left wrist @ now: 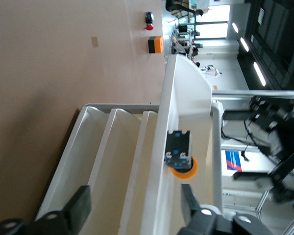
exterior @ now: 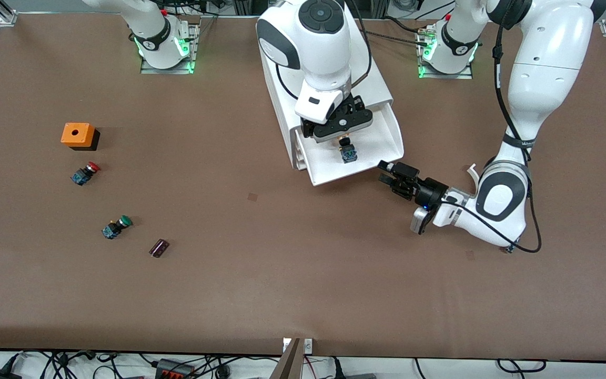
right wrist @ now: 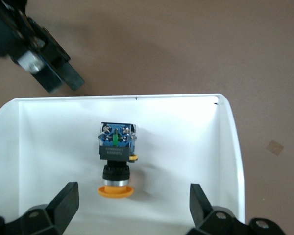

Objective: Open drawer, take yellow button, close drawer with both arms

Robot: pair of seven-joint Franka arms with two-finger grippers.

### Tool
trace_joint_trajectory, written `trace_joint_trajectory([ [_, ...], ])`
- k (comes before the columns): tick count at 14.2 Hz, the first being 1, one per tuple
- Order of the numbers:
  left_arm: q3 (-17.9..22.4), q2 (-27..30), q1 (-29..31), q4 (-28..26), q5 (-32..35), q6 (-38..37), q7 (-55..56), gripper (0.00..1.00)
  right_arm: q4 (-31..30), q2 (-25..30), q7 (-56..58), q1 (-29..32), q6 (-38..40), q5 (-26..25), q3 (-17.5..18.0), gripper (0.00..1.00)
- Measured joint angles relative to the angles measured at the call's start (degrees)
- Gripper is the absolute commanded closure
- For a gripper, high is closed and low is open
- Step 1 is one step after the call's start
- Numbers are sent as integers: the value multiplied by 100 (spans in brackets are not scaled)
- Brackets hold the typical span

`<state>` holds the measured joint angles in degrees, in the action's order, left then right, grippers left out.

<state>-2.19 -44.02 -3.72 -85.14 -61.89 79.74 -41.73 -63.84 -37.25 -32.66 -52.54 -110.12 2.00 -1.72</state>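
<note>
While both spread, right pincer [right wrist: 132, 205] over drawer [exterior: 387, 138], left pincer [exterior: 387, 173] beside, brown table [exterior: 282, 273].

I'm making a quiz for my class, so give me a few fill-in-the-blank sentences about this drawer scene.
1. The button lies in the ____ drawer.
2. The button's cap is yellow-____.
3. The right gripper hangs over the button with its jaws ____.
4. The left gripper is beside the drawer's front ____.

Missing words: open; orange; open; corner
</note>
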Motion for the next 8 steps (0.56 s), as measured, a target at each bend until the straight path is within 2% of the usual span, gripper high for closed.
trace_joint_trajectory([
  [6, 2, 295, 16, 798, 976, -139, 2032, 0, 84, -349, -140, -59, -600, 0, -2, 1],
  [8, 0, 506, 1, 1015, 1592, -148, 2664, 0, 86, -424, -156, -94, -646, 0, -3, 8],
])
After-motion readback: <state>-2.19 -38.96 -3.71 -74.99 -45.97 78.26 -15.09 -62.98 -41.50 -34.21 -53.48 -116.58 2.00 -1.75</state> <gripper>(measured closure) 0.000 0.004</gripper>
